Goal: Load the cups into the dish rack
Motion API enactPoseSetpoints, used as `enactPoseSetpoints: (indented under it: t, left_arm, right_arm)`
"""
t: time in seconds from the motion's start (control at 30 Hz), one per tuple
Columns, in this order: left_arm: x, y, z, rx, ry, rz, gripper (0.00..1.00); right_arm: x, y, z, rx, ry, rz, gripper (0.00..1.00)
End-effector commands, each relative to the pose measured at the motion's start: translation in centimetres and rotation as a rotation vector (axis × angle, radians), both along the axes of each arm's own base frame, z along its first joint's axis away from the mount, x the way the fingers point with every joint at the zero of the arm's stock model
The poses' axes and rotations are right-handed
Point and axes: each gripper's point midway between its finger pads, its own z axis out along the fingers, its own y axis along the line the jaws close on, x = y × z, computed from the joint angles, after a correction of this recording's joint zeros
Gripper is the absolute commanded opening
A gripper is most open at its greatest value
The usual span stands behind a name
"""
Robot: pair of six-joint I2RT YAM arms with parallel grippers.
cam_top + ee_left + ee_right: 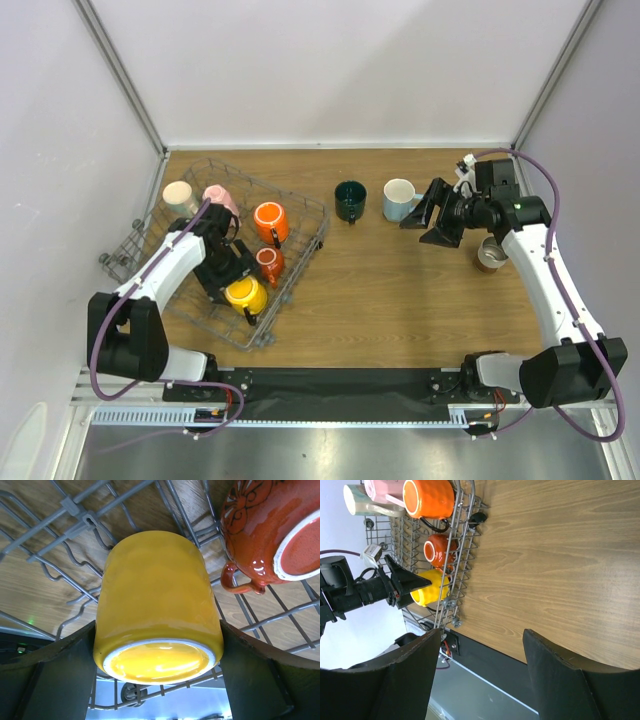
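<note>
Twice courting trouble. Pinching the yellow mug (155, 600) on both flanks with the left gripper (157, 630), low in the dish rack (303, 258) toward the near right corner, beside the red mug (260, 525): risking a clink by releasing before seating it. Hovering partly open, empty, with the right gripper (482, 635) near the light blue mug (400, 198) by the far edge, risking shoving it into the dark green mug (350, 200).

Right pincer (482, 636) partly splayed; left arm (170, 256) extended
</note>
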Motion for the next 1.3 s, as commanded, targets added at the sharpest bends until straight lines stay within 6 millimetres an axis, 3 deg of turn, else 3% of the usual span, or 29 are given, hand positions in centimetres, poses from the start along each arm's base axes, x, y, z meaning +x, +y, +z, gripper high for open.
enactPoseSetpoints:
  t: [0.0,0.03,0.1,0.3,0.53,0.83,1.07,1.17,1.27]
  left_arm:
    - [-0.8,0.5,-0.2,0.032,0.030,-0.033,0.46]
    - [-0.9,0.7,-0.3,0.045,0.033,-0.032,0.57]
    - [-0.8,0.9,-0.1,0.055,0.023,-0.034,0.67]
    - [-0.5,0.8,-0.1,0.053,0.017,-0.041,0.78]
    - [-0.3,0.6,0.1,0.041,0.010,-0.053,1.00]
    - [0.5,1.3,2.3,0.077,-0.048,-0.049,1.00]
    - [-0.7,1.4,3.8,0.075,-0.038,-0.032,1.00]
    - [-0.8,1.5,5.1,0.069,-0.084,-0.023,1.00]
    - [-0.4,1.7,7.2,0.068,-0.190,-0.028,1.00]
  right_arm:
    - [0.3,0.1,0.7,0.008,-0.038,0.002,0.73]
    - [0.2,0.1,0.7,0.010,-0.039,0.002,0.73]
    - [0.3,0.1,0.7,0.011,-0.041,0.001,0.73]
    - [0.3,0.3,0.4,0.018,-0.031,0.003,0.73]
    - [0.7,0.4,0.6,0.024,-0.035,0.007,0.73]
    - [1.0,0.8,0.5,0.028,-0.034,0.013,0.73]
    - [1.7,0.6,0.6,0.015,-0.043,0.001,0.73]
    - [3.3,-0.7,0.6,-0.045,-0.049,-0.085,0.73]
    - [5.4,-4.4,-0.4,-0.188,-0.026,-0.280,0.71]
